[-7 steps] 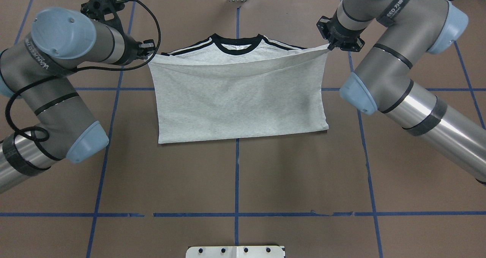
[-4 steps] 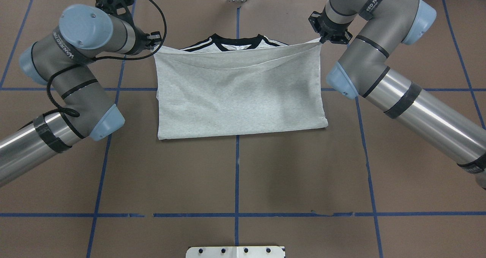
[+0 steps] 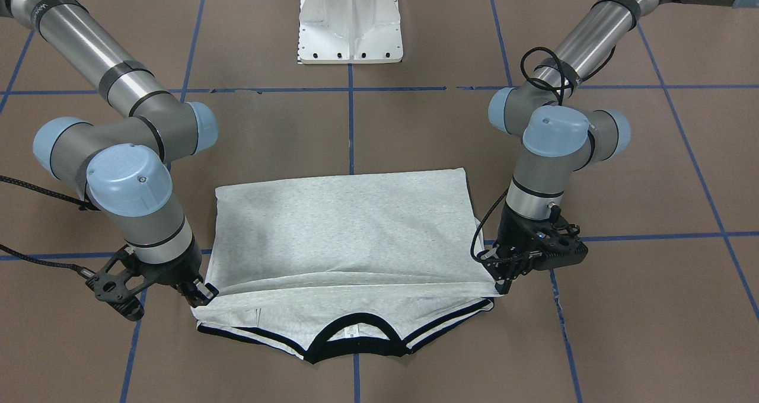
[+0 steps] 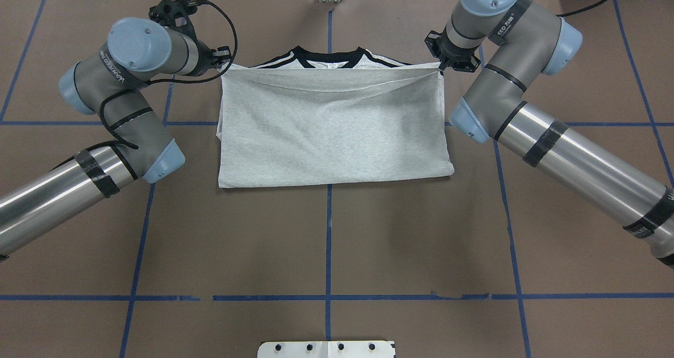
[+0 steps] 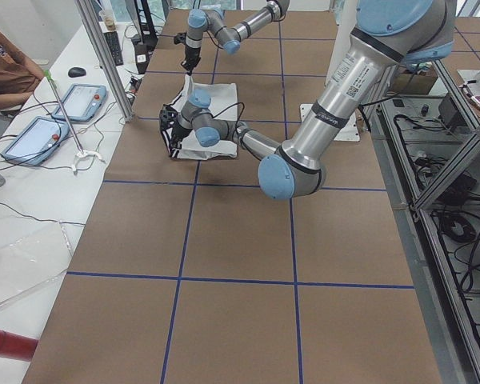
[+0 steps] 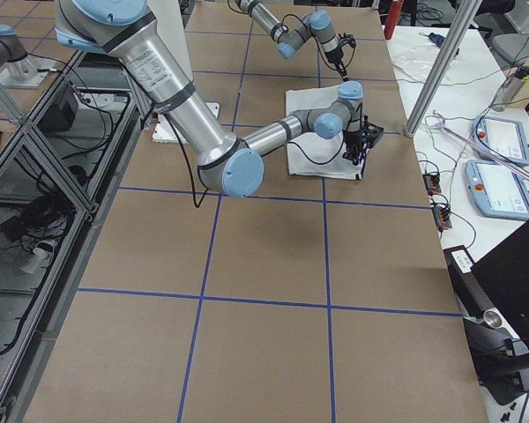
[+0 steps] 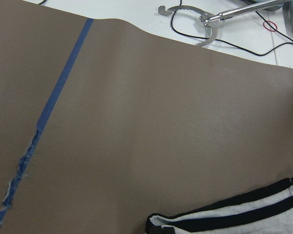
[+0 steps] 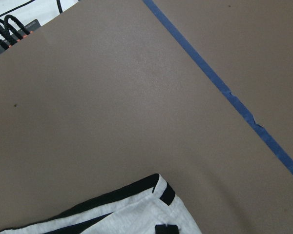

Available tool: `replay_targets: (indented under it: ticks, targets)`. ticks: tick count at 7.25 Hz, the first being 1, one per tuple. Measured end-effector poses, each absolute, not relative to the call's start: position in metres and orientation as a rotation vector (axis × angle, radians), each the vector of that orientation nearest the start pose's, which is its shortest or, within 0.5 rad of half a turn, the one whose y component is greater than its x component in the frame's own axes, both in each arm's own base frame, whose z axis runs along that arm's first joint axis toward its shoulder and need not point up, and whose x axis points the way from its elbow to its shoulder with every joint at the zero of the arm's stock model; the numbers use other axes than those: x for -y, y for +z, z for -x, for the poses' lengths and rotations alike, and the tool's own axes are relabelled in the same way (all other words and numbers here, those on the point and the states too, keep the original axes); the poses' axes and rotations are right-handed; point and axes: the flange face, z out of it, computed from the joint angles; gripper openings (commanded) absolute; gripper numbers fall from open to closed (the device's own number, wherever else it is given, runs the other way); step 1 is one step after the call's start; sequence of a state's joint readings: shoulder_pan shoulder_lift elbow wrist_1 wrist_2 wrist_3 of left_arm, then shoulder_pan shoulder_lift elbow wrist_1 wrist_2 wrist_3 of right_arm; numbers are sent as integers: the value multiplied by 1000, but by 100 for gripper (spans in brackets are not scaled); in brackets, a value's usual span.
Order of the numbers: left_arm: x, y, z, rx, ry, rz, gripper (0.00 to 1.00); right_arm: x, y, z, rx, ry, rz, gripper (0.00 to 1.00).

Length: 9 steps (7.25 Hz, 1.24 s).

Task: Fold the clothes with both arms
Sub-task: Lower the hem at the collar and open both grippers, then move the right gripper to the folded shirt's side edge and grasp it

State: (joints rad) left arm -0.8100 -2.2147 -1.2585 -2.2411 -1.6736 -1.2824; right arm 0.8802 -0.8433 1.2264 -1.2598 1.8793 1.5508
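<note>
Now the T-shirt [image 4: 331,131] lies on the brown table [image 4: 326,242], slightly toward 12 o'clock of centre in the overhead view. It is doubled over, so a plain grey layer covers most of it. The fold runs along its 6 o'clock edge. The black collar [image 4: 329,57] and the striped shoulders show past the top layer at 12 o'clock.

The left arm [image 4: 47,195] enters from 8 o'clock. Its silver forearm rises toward 2 o'clock as far as the elbow, and from there the grey links double back toward 12 o'clock. The wrist then turns toward 3 o'clock, which puts the left gripper [image 3: 500,280] at the shirt's 10 o'clock corner. Its fingers are pinched on the corner of the top layer.

The right arm [image 4: 579,168] roughly mirrors this from 4 o'clock. Its forearm slopes toward 10 o'clock, the links climb toward 12 o'clock, and the wrist points steeply down. The right gripper [image 3: 204,292] is at the 2 o'clock corner and is clamped on that corner of the same layer.

In the front-facing view both wrists stand close to vertical over the cloth. The free edge of the top layer runs nearly straight from one gripper to the other and stops just short of the collar. Each wrist camera looks past its fingers at bare table, with a black-trimmed sleeve edge at 6 o'clock.
</note>
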Motion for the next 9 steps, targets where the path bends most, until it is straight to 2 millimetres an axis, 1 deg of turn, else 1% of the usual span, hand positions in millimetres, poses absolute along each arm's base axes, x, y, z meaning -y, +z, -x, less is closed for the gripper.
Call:
replay_targets:
  ticks: [1,2,3,5,6,7,8,9]
  targets:
    - [640,347,-439,-912,-425,-447,39,671,345,422,768,710,-35,45]
    - [642,351,-440,-908,-425,-446,43,672,347,423,775,707,-40,52]
    - [643,356,-441,-903,-422,-446,43,675,347,421,787,704,-51,59]
    - [646,367,-439,-895,-406,-456,43,683,342,409,808,717,-66,63]
    - [648,367,-436,-894,-397,-464,43,682,338,406,821,719,-65,66]
    - [649,365,-430,-896,-387,-473,43,674,336,403,839,717,-58,68]
    - [647,360,-427,-912,-373,-468,43,652,337,403,864,722,-41,70]
    - [639,356,-422,-939,-353,-446,43,622,341,404,888,734,-16,71]
